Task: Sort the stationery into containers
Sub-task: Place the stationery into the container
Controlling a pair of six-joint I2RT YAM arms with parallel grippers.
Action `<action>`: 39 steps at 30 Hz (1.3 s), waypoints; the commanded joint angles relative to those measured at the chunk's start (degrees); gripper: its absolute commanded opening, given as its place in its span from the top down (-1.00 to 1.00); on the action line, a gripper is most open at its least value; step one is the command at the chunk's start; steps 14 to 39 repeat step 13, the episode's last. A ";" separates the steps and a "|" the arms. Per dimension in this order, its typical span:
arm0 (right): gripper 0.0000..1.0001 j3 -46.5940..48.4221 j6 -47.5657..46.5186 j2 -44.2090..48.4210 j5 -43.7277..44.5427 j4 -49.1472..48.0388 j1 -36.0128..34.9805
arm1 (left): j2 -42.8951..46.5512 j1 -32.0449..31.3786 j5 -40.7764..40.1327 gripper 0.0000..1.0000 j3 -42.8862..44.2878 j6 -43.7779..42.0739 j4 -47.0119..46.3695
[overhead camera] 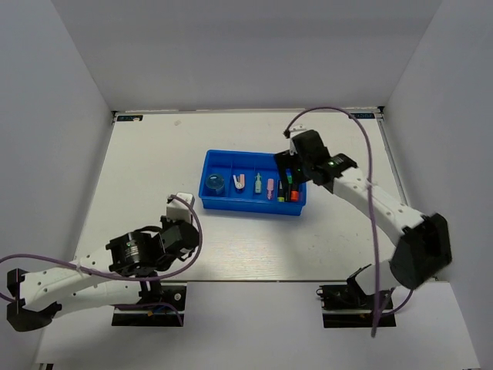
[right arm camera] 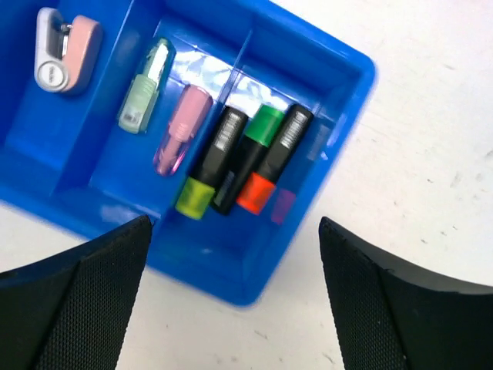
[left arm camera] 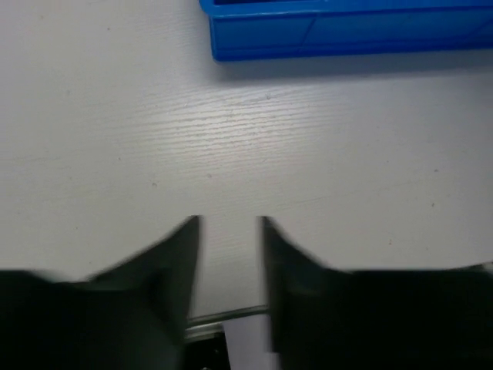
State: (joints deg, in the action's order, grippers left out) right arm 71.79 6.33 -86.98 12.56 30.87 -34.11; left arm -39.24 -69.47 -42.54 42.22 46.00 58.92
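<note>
Apparently sorting's final step: right gripper (right arm camera: pixel 235 231), wide and empty, hovers over highlighters (right arm camera: pixel 246 158) in the tray (right arm camera: pixel 339 85); retreat likely follows.

I look down on a pale worktop (overhead camera: pixel 154 169) with a faint wood grain. The grain is clearest in my left wrist view, where fine streaks run across it. Three plain white walls box it in: a left wall (overhead camera: pixel 46 116), a back wall (overhead camera: pixel 246 46) and a right wall (overhead camera: pixel 454 100). Both side walls slant outward toward me. A thin dark strip (overhead camera: pixel 246 110) runs along the far edge where the worktop meets the back wall. The light is soft and even, throwing only faint shadows on the worktop.
</note>
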 commanded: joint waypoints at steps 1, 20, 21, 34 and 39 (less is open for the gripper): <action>-0.81 -5.51 -4.47 10.76 -0.17 -7.04 0.10 | -1.97 0.74 -0.78 0.73 5.31 -4.95 -2.14; -0.81 -21.76 -12.91 37.04 13.55 -12.86 0.27 | -14.63 21.03 18.79 -1.00 15.79 -19.80 -3.81; -0.81 -21.76 -12.91 37.04 13.55 -12.86 0.27 | -14.63 21.03 18.79 -1.00 15.79 -19.80 -3.81; -0.81 -21.76 -12.91 37.04 13.55 -12.86 0.27 | -14.63 21.03 18.79 -1.00 15.79 -19.80 -3.81; -0.81 -21.76 -12.91 37.04 13.55 -12.86 0.27 | -14.63 21.03 18.79 -1.00 15.79 -19.80 -3.81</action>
